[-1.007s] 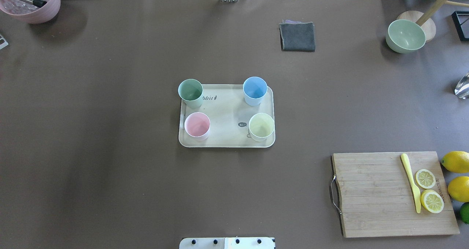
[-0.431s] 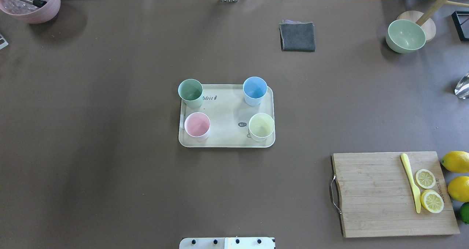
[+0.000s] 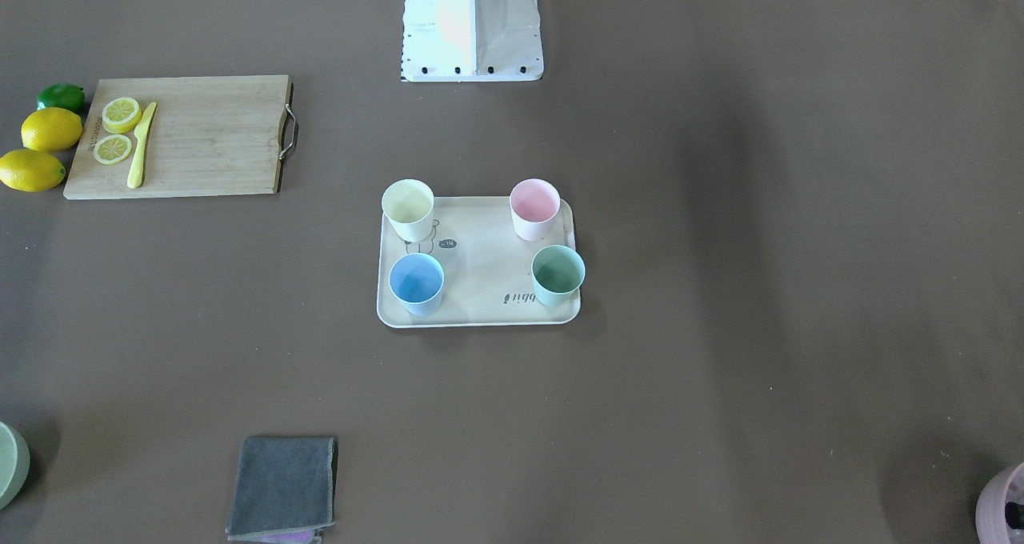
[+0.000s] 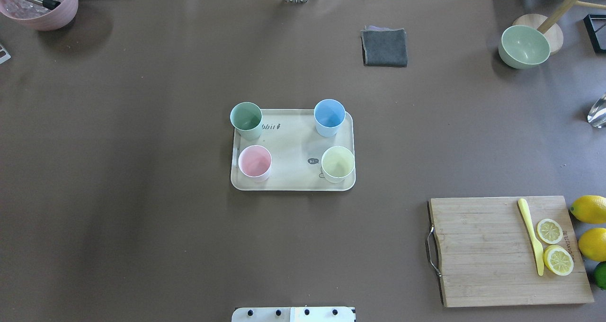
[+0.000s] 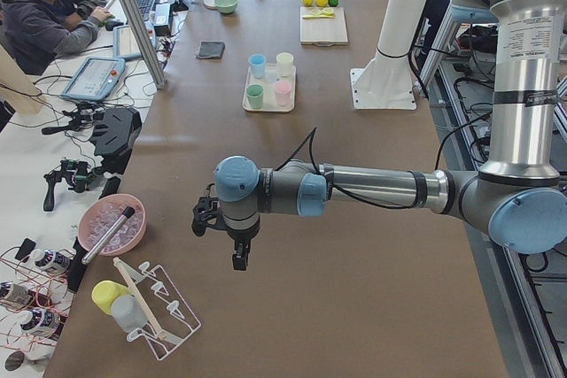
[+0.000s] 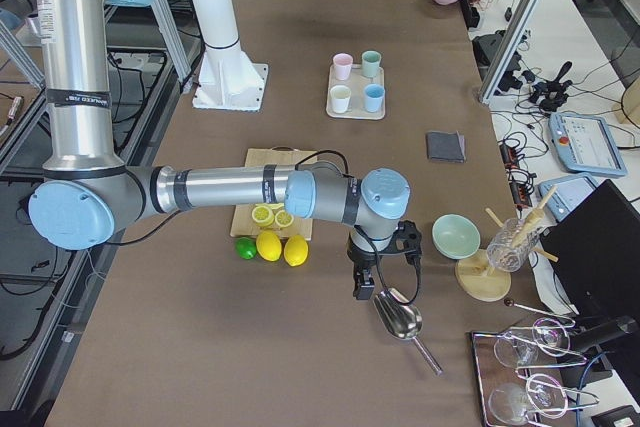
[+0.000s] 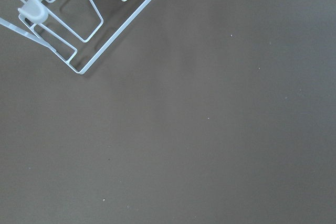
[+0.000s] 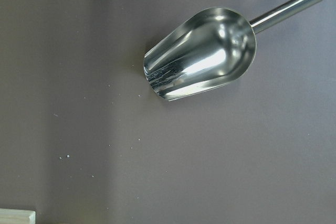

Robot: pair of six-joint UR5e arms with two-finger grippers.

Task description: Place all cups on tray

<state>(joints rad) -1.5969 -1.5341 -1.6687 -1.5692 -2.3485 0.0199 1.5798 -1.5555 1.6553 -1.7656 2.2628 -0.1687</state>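
The cream tray lies at the table's middle. All four cups stand upright on it: mint green far left, light blue far right, pale pink near left, pale yellow near right. The front-facing view shows the tray with the same cups. My left gripper hangs over bare table far from the tray, near the left end. My right gripper hangs near the right end above a metal scoop. I cannot tell whether either is open or shut.
A wooden cutting board with lemon slices and a yellow knife lies near right, with lemons beside it. There is a grey cloth, a green bowl and a pink bowl at the far side. A wire rack is by the left gripper.
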